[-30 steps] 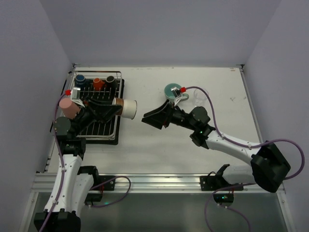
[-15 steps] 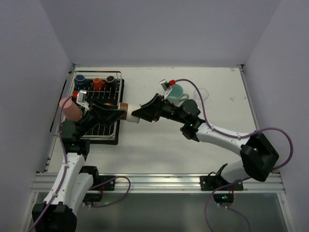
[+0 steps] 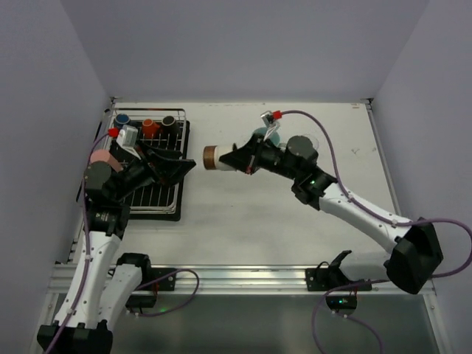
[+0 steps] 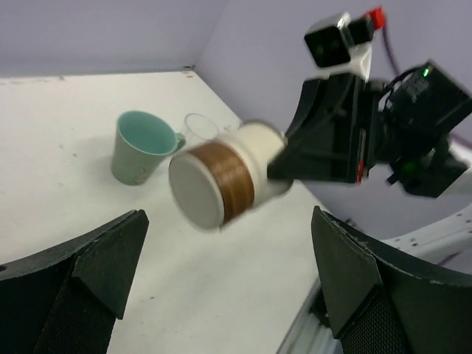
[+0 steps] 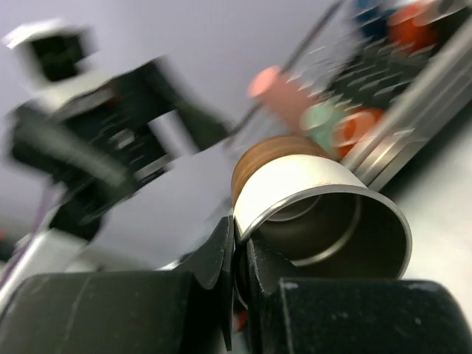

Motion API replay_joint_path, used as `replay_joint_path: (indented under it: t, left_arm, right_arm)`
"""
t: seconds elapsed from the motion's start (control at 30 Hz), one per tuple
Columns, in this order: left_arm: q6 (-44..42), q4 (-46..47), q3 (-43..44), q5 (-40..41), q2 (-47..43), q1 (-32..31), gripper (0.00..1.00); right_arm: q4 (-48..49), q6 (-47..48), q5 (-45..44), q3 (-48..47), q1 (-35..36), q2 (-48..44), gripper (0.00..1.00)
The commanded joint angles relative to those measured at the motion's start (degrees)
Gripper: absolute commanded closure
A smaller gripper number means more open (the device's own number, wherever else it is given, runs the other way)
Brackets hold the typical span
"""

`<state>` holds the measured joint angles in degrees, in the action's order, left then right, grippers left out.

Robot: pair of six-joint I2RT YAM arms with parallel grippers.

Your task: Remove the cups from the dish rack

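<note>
The right gripper has its fingers pressed together on the rim wall of the white cup with a wide brown band. In the right wrist view one finger looks to be inside the metal-looking mouth and one outside. The cup hangs on its side in the air around the middle of the top view, just right of the silver wire dish rack, with its base pointing left. The left gripper sits over the rack's right edge, spread wide and touching nothing.

So the step in hand looks like carrying this cup over and parking it on the white table. A rim pinch is a thin grip and the cup sticks out sideways, so the robot should probably go slow and roll the wrist to bring the cup upright before lowering. It shouldn't open until the base is flat on the table.

The teal mug and the clear glass already sit right of centre, so it should pick a bare spot beside them.

Still in the rack at upper left are a salmon tumbler plus small blue, orange and black cups.
</note>
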<state>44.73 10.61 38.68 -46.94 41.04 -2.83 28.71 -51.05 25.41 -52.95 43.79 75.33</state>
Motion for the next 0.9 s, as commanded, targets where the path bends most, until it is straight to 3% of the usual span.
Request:
replay_joint_path:
  t: [0.0,0.13,0.17,0.3,0.43,0.57,0.67,0.87]
  left_arm:
    - [-20.4,-23.1,5.8,8.7,-3.2,-3.8,0.0]
    - [-24.4,-24.1,2.9,9.8,-7.5,-8.8,0.0]
    - [-25.6,-24.3,1.6,10.2,-8.2,-11.0,0.0]
    - [-27.5,-25.0,-1.1,15.3,-11.6,-16.1,0.0]
    - [-28.2,-24.9,-4.0,17.9,-13.2,-17.6,0.0]
    - [-28.6,-25.7,-3.9,19.7,-14.0,-18.8,0.0]
    - [-28.5,-27.0,-4.0,22.9,-14.7,-20.0,0.0]
    - [-28.4,-27.1,-4.2,22.8,-14.4,-20.9,0.0]
  right_arm:
    - [-29.0,15.5,-11.9,-9.4,-7.6,-7.4,1.0]
    - [-49.7,28.1,-25.6,-16.0,-20.0,-10.3,1.0]
    - [-52.4,30.4,-35.9,-19.2,-21.5,-9.8,1.0]
    - [-60.3,38.1,-45.1,-25.0,-31.0,-1.7,1.0]
    - [-63.9,40.7,-40.5,-31.8,-42.3,8.7,1.0]
    - [-63.3,40.1,-35.0,-34.3,-43.5,18.3,1.0]
    - [-63.6,40.1,-35.5,-36.9,-43.5,27.0,1.0]
    - [-64.0,40.6,-33.3,-38.3,-46.1,34.6,1.0]
